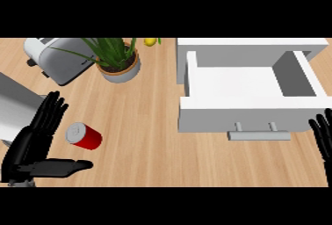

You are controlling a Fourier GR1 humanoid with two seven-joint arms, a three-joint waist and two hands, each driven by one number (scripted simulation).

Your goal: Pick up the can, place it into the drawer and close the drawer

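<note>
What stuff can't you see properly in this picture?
- Right robot hand: only fingers show; the head view's right edge cuts off the rest.
- Yellow thing: cut by the top edge.
- Toaster: partly behind plant leaves.
- Drawer: nothing visible inside.
- Can: label unreadable.

Kitchen, wooden counter [149, 118], toaster [58, 59], potted plant [118, 61], drawer [250, 94]

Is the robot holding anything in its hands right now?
No, nothing. The left hand is open beside the red can, not wrapped round it. The right hand rests open at the right edge.
</note>
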